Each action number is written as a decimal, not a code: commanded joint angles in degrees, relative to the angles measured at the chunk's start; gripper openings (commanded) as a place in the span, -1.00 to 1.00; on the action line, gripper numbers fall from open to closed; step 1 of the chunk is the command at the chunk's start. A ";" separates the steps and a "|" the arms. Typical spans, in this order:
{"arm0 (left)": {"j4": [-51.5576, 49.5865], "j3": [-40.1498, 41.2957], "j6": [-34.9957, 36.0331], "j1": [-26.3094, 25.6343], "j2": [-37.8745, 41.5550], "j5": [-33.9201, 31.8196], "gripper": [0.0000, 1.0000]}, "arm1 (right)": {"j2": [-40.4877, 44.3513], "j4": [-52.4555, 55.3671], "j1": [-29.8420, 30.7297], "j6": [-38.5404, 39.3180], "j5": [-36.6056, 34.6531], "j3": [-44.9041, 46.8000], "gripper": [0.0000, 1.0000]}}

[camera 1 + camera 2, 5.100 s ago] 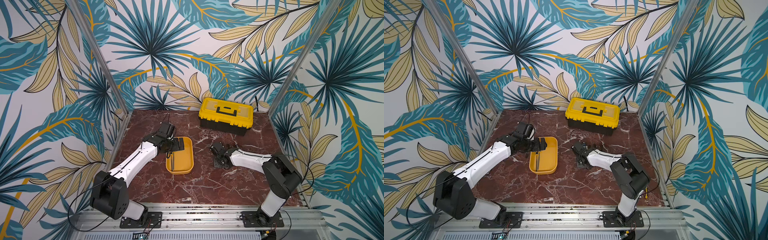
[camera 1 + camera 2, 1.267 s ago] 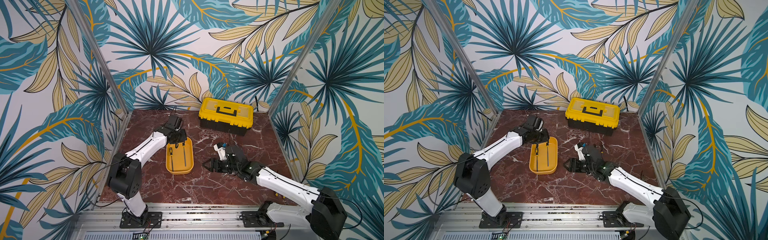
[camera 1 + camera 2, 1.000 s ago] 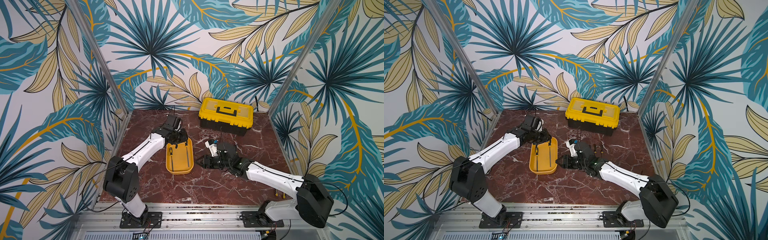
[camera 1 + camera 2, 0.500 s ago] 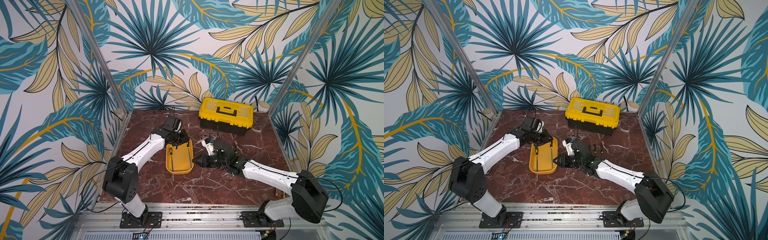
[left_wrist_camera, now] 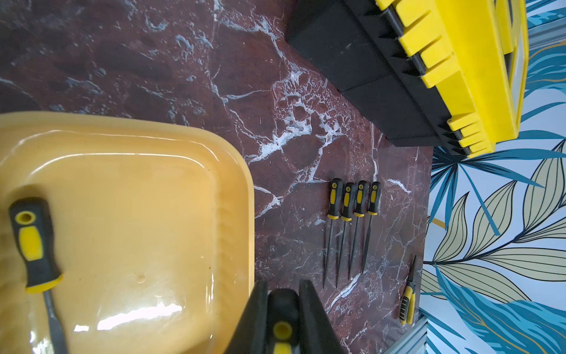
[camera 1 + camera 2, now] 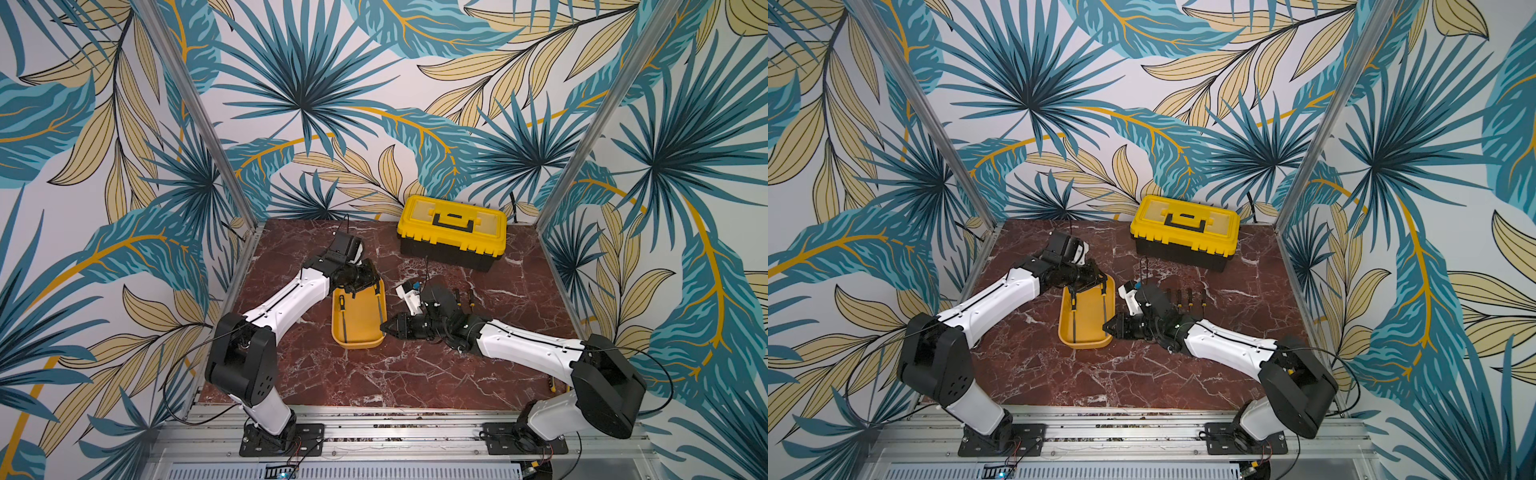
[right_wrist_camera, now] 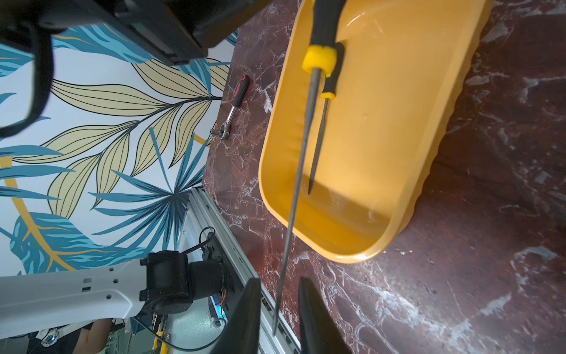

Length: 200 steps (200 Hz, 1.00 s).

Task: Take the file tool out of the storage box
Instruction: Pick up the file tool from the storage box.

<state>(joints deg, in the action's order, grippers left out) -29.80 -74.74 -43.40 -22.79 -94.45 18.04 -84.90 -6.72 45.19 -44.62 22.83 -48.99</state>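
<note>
Between the two dark fingers of the right end effector [image 7: 279, 294], which stand apart, sits the bare metal tip of the file tool [image 7: 303, 147]. A gap shows on each side, so nothing is pinched there yet. The black and yellow handle is clamped in the left end effector [image 5: 282, 294], whose jaws are together on it. The file tool hangs in the air, slanting over the side of the storage box [image 7: 382, 138] that faces the table's [image 6: 415, 374] right edge. The storage box is a shallow yellow-orange tray lying a little left of the table's middle. A second file [image 7: 320, 135] lies flat on its floor. Four more files [image 5: 352, 214] lie side by side on the table toward the right edge. A black toolbox with a yellow lid [image 6: 453, 232] stands at the far edge.

Likely risks:
- The blade is thin, smooth and tapered, so a pinch on its very tip could slip.
- If the left end effector lets go before the right one holds firmly, the file tool would probably drop back into the storage box or clatter onto the table.
- If both hold at once and pull different ways, the slender blade could bend or twist out of one grip.
- The right end effector sits just beside the storage box near its front corner, so a careless sweep could shove the light plastic aside.
</note>
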 commanded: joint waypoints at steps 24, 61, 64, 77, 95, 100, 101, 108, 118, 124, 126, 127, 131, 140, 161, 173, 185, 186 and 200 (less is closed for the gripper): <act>1.52 1.10 -0.25 0.05 1.81 0.40 -0.81 | -1.14 -1.61 0.38 -0.23 0.72 -1.19 -0.58; 1.74 1.25 -0.20 0.03 1.45 0.44 -0.83 | -1.58 -1.72 0.51 -0.27 0.90 -1.52 -0.75; 1.76 1.20 -0.13 0.02 1.51 0.44 -0.83 | -1.58 -1.76 0.51 -0.26 0.93 -1.54 -0.77; 1.73 1.18 -0.15 0.08 1.53 0.44 -0.83 | -1.49 -1.50 0.51 -0.20 0.75 -1.63 -0.83; 1.97 1.44 0.07 0.04 1.64 0.33 -0.82 | -1.31 -1.22 0.51 -0.12 0.31 -1.73 -0.90; 2.09 1.61 0.00 0.02 1.56 0.31 -0.83 | -1.32 -1.21 0.51 -0.08 0.20 -1.71 -0.92; 2.10 1.61 0.08 0.02 1.60 0.27 -0.83 | -1.27 -1.16 0.51 -0.10 0.24 -1.72 -0.92; 2.40 1.90 0.15 0.02 1.79 0.31 -0.82 | -1.23 -1.00 0.51 -0.16 0.07 -1.72 -0.95; 2.62 2.23 0.20 0.02 1.96 0.34 -0.70 | -1.04 -0.66 0.51 -0.14 -0.36 -1.81 -1.00; 2.86 2.38 0.31 0.08 2.04 0.38 -0.63 | -0.97 -0.31 0.51 -0.16 -0.77 -1.87 -1.00; 2.85 2.42 0.30 0.08 2.14 0.43 -0.61 | -0.90 -0.14 0.47 -0.13 -0.90 -1.89 -1.00; 2.92 2.41 0.32 0.05 2.15 0.42 -0.60 | -0.89 -0.05 0.49 -0.12 -1.01 -1.89 -1.00; 2.99 2.48 0.33 0.13 2.22 0.44 -0.54 | -0.82 0.43 0.50 -0.12 -1.49 -1.98 -1.00; 3.31 2.52 0.45 0.19 2.54 0.70 -0.38 | -0.50 1.88 0.51 -0.03 -2.99 -2.29 -1.00; 4.10 2.18 1.23 0.86 3.51 2.48 0.01 | 0.69 6.65 0.51 -0.19 -8.93 -2.67 -1.00; 3.82 1.41 2.29 1.44 4.15 3.41 0.33 | 1.76 9.29 0.47 0.02 -11.75 -2.67 -1.00; 2.87 0.57 3.66 1.92 4.84 3.57 0.64 | 2.84 11.51 0.51 0.19 -14.54 -2.43 -1.00; 2.80 0.52 3.80 1.94 4.87 3.66 0.66 | 2.92 11.75 0.51 0.26 -14.82 -2.47 -1.00; 0.86 -0.75 5.78 2.37 5.40 3.68 0.97 | 4.13 16.29 0.51 0.71 -19.49 -2.72 -1.00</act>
<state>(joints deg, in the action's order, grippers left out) -27.83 -73.45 -40.88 -21.58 -91.72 20.62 -83.70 1.43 45.47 -45.34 12.47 -50.81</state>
